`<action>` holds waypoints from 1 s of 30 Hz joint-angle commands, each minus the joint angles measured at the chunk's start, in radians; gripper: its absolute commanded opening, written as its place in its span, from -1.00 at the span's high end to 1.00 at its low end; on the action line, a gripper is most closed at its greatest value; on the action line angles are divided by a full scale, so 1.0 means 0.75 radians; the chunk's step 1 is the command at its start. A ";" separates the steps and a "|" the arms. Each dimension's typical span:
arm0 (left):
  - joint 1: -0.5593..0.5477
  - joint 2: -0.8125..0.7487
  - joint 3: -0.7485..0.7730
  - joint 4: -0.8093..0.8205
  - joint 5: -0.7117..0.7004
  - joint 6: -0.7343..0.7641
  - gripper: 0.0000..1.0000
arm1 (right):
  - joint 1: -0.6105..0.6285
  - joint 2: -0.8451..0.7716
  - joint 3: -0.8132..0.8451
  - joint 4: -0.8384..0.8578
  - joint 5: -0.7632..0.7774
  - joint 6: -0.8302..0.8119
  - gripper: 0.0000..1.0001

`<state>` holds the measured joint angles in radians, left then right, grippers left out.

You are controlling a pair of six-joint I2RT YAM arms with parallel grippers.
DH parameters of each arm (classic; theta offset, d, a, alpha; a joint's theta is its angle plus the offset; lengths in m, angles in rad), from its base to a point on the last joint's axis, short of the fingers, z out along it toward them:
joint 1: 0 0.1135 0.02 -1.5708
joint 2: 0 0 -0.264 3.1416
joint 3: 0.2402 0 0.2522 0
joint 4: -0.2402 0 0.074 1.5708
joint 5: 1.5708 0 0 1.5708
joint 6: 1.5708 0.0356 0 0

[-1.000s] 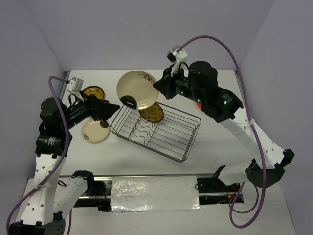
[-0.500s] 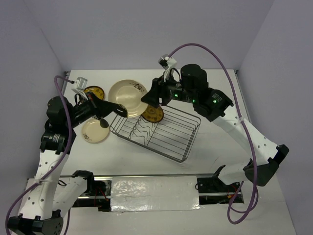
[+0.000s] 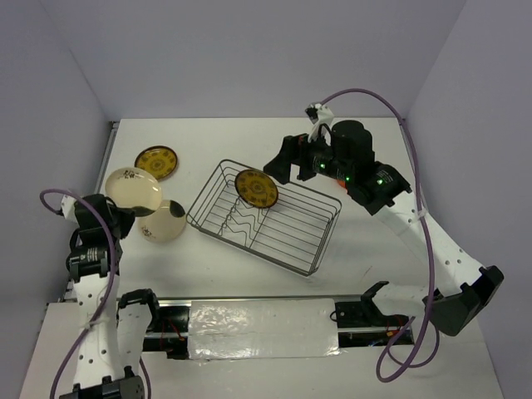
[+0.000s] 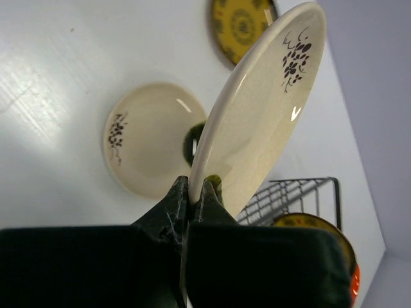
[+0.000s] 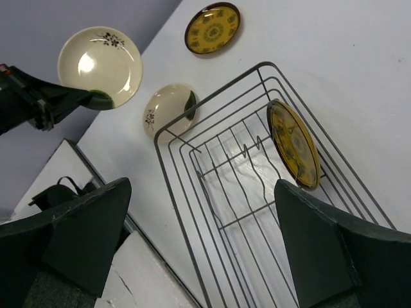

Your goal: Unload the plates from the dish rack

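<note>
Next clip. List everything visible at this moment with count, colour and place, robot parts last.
cream round plate with a dark sprig: 1, cream, tilted in the air left of the rack, gripped at its rim.
second cream round plate: 1, cream, flat on the table beneath the held one.
dark yellow patterned plate on the table: 1, yellow-brown, flat, far left.
dark yellow patterned plate in the rack: 1, yellow-brown, standing on edge at the far end.
dark wire dish rack: 1, dark, mid-table.
white table: 1, white.
left pincer: 1, black, shut on the held cream plate.
right pincer: 1, black, open, empty, by the rack's far edge.
</note>
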<state>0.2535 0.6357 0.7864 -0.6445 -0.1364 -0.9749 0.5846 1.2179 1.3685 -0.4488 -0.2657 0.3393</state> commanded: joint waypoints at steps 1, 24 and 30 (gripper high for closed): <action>0.044 0.107 -0.095 0.110 -0.060 -0.077 0.91 | 0.004 -0.039 -0.029 0.032 0.025 -0.060 -1.00; 0.063 0.490 -0.174 0.276 0.329 0.240 -0.99 | 0.112 0.668 0.333 -0.361 0.752 -0.567 -0.97; 0.059 0.253 0.049 0.080 0.219 0.383 -0.99 | 0.127 0.869 0.484 -0.367 0.743 -0.614 -0.69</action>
<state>0.2993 0.9249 0.7174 -0.5171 0.0494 -0.7837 0.6640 1.8431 1.6394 -0.7063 0.2375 -0.0795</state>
